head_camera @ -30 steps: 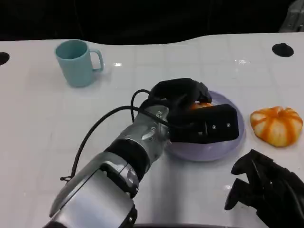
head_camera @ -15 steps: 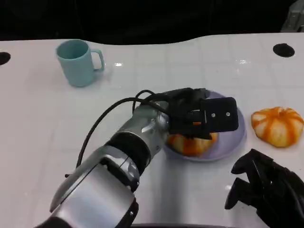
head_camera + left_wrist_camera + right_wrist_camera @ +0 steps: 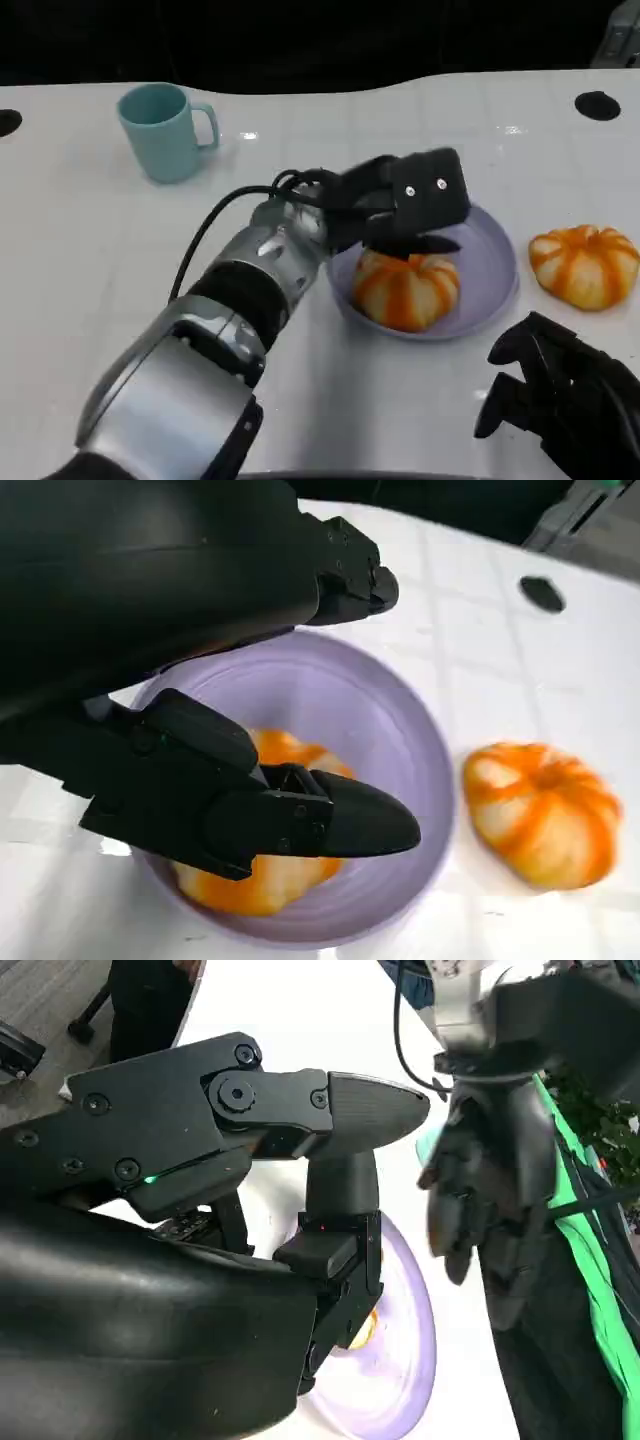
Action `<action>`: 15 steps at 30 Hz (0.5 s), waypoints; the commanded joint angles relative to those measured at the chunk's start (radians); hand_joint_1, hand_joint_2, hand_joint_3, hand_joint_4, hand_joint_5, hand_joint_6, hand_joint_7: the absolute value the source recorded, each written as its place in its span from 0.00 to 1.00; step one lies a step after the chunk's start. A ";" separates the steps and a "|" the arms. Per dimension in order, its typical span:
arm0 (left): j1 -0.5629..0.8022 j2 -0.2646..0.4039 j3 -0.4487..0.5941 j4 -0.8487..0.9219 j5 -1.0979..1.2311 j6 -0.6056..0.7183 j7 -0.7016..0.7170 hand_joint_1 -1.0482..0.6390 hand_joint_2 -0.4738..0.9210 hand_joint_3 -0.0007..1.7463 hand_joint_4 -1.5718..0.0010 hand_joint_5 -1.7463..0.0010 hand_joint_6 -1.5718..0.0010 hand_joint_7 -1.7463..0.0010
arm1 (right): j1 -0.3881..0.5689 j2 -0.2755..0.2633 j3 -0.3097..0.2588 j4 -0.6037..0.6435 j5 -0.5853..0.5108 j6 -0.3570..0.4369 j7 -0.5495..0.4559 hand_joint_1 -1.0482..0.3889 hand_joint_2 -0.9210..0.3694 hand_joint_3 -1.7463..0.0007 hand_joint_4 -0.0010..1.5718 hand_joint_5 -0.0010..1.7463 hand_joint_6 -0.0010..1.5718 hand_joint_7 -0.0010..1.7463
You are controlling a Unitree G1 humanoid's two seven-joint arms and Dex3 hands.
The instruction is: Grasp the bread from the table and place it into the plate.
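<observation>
An orange-and-white striped bread (image 3: 405,290) lies in the lavender plate (image 3: 495,270) at mid table. My left hand (image 3: 400,205) hovers just above and behind it, fingers apart and holding nothing. The left wrist view shows that bread (image 3: 250,885) in the plate (image 3: 390,730) under my left hand's fingers (image 3: 300,820). A second striped bread (image 3: 583,262) sits on the table right of the plate, also seen as the second bread (image 3: 545,810). My right hand (image 3: 560,400) hovers at the lower right, empty, its fingers apart. The right wrist view shows the right hand (image 3: 200,1210) and the plate (image 3: 400,1360).
A teal mug (image 3: 165,130) stands at the back left. Dark round holes (image 3: 597,105) mark the white table (image 3: 120,260) near its far corners. A black cable (image 3: 215,250) runs along my left forearm. The far table edge meets a dark background.
My left hand has let go of the bread, which now lies in the plate, and has lifted up and back from it. The right hand has not moved.
</observation>
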 commanded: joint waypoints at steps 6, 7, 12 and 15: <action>0.139 0.087 0.159 -0.152 -0.220 -0.041 -0.203 0.16 1.00 0.23 0.88 0.94 0.89 0.96 | -0.008 -0.001 -0.006 -0.015 0.007 0.017 -0.022 0.45 0.00 0.76 0.41 1.00 0.34 0.91; 0.160 0.092 0.171 -0.182 -0.241 -0.034 -0.217 0.16 1.00 0.23 0.87 0.93 0.88 0.96 | -0.008 -0.001 -0.005 -0.018 0.007 0.021 -0.025 0.45 0.00 0.76 0.41 1.00 0.34 0.91; 0.297 0.097 0.282 -0.417 -0.419 0.118 -0.285 0.24 1.00 0.21 0.83 0.83 0.80 0.95 | -0.007 0.000 -0.002 -0.023 0.006 0.023 -0.027 0.45 0.00 0.75 0.41 1.00 0.34 0.91; 0.373 0.109 0.323 -0.587 -0.525 0.259 -0.337 0.26 1.00 0.23 0.88 0.69 0.77 0.97 | -0.007 0.000 -0.001 -0.023 0.005 0.022 -0.027 0.45 0.00 0.74 0.41 1.00 0.33 0.91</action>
